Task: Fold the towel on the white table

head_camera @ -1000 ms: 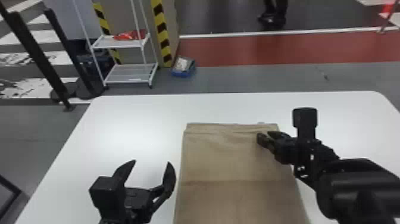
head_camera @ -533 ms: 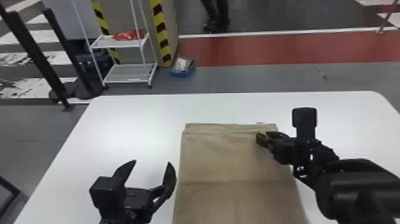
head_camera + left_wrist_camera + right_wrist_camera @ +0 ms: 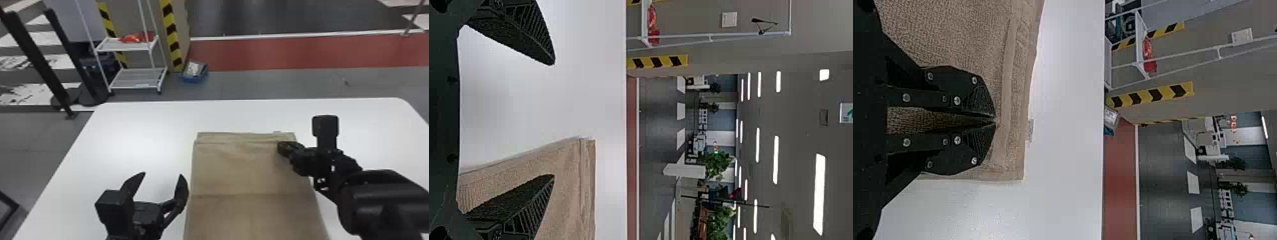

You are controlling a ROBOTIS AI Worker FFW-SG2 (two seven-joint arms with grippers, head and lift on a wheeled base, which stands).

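The towel point(image 3: 242, 172) lies flat on the white surface point(image 3: 137, 127), from the middle of the head view down to its bottom edge. A thin lip of cloth shows along its far edge, so it is probably doubled already, with the upper layer stopping just short of the lower. A crease crosses it lower in the frame, and a small tag point(image 3: 277, 131) pokes out at the far side.

The right tool point(image 3: 995, 120) is closed, fingertips together on the cloth near the far right corner. Whether they pinch any of it, I cannot tell. Placed there, it seems meant to grip that corner. The left tool point(image 3: 162, 174) is open at the lower left, one finger just beside the towel's left edge, well placed for taking that side.

The surface gives wide room to the left of the towel and a strip beyond its far edge; on the right, the arm takes up much of the space. The next fold probably calls for a grip on an edge. The likely risks are catching only the top layer, or dragging the corner askew if the right tool shifts while gripping.
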